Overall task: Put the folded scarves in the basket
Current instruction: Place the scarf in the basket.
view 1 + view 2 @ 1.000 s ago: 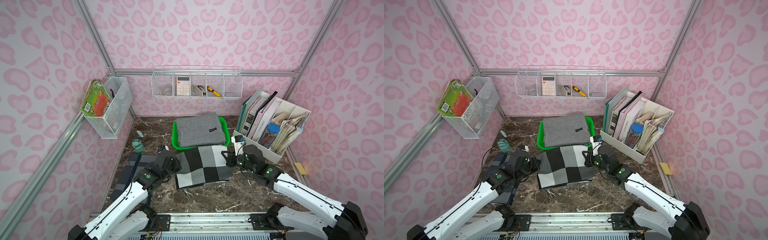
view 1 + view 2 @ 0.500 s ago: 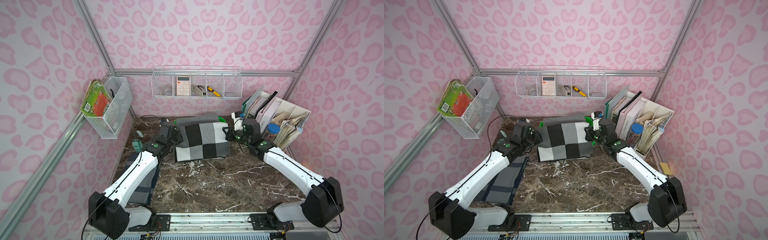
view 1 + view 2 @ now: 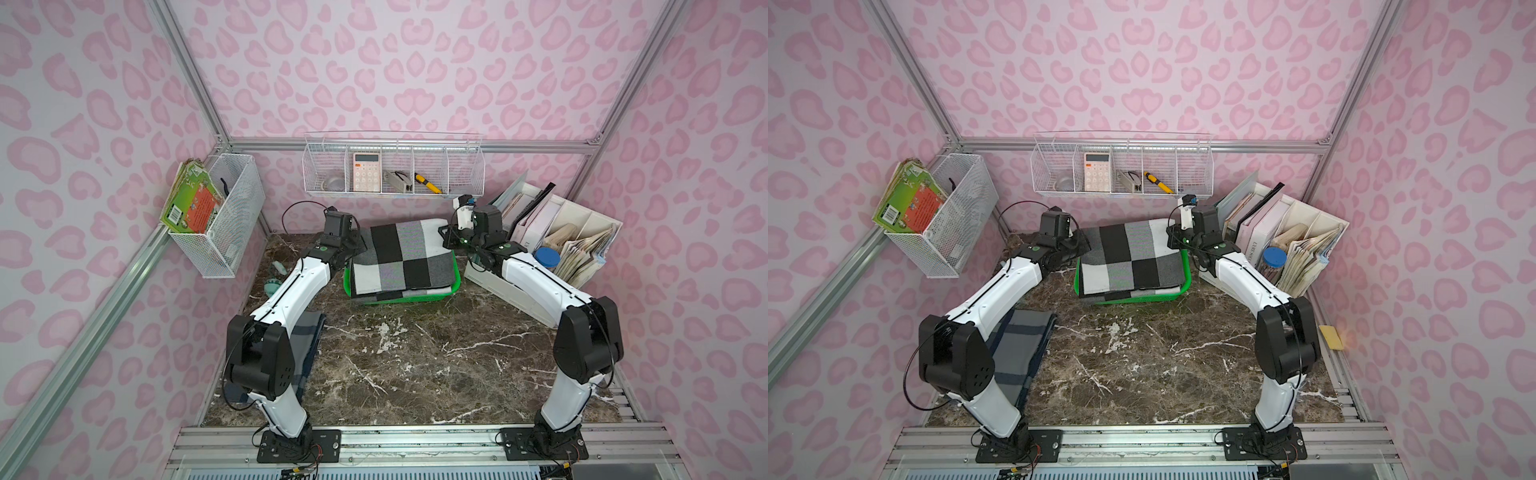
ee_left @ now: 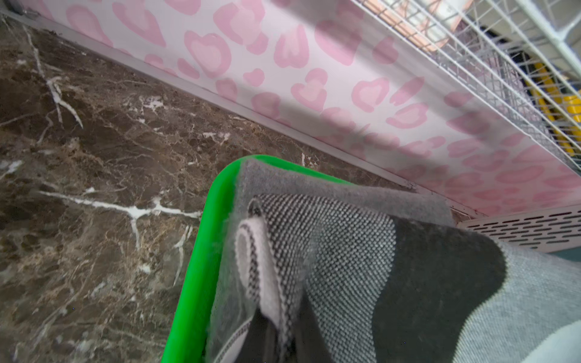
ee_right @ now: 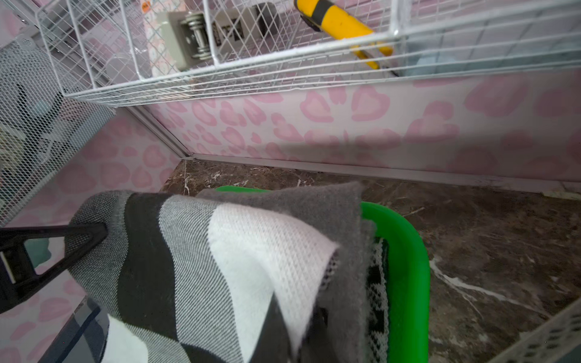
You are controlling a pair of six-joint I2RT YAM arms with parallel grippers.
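The tabletop (image 3: 395,353) lies farther than both pincers. The checked scarf (image 3: 405,257) hangs between them. Its near edge rests in the green basket (image 3: 456,279), on top of a grey cloth (image 4: 314,185). The left pincer (image 3: 356,246) and the right pincer (image 3: 448,237) each clamp a raised far corner. The scarf's far edge runs from pincer to pincer, so neither arm is nearer. The basket sits directly below, so the next move is probably to let go.

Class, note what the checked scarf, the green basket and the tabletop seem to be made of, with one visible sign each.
The checked scarf: knitted yarn, perhaps wool, matt; stitches and fuzzy edges show. The basket: moulded plastic, smooth, slightly glossy; even bright green, rounded rim. The tabletop: marble or a marble-look surface; white veins on brown.
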